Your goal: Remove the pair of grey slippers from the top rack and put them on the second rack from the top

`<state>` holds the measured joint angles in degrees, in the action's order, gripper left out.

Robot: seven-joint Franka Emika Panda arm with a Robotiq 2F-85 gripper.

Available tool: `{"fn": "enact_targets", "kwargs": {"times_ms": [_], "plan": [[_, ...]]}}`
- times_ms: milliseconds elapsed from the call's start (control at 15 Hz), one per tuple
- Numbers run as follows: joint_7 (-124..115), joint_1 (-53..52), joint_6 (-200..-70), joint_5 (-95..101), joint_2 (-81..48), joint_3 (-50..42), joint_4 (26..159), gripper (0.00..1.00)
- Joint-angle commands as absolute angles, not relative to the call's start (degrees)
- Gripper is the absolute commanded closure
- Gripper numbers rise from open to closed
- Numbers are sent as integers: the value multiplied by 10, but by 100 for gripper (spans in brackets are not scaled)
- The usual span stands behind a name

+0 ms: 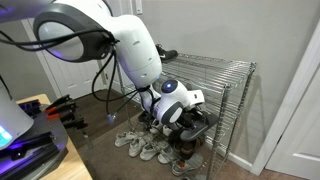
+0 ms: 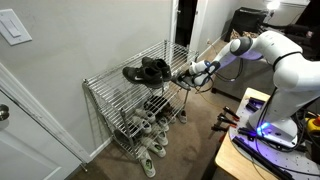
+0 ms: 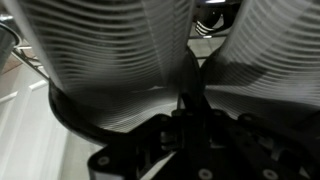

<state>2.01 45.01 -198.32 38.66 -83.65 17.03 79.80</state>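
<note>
Two ribbed grey faces fill the wrist view: the pair of grey slippers, pressed close on either side of the hand. Hand clamped tight, apparently pinching both slippers together; the exact hold is hidden by nearness to the lens.

Seen in an exterior view with the hand at the open end of the shelving, just beside the top rack and apparently a little below its edge. Slippers visible there, hanging from the hand. Black shoes on the top tier, white sneakers down on the floor.

Judged as the carrying-across step, with the set-down on the second rack from the top not yet done.

To do it well:
- Squeeze firmly through the carry, since two loose slides pinched as one can fan apart or slip.
- Drop below the top tier's rim before going inward, then enter level, clear of the corner post.
- Aim for a bare stretch of wire, away from anything already on that tier.
- Lower until both soles lie flat on the grid, and only then open.
- Open slowly and watch for a strap snagging on a finger.
- Back out straight along the entry line, without lifting into the tier above.
</note>
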Motion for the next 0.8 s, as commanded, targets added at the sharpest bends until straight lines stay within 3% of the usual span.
{"fn": "enact_targets", "kwargs": {"times_ms": [0, 733], "plan": [[51, 494, -1983, 420, -836, 201, 836, 96], [50, 606, -1981, 525, -842, 287, 907, 96]]}}
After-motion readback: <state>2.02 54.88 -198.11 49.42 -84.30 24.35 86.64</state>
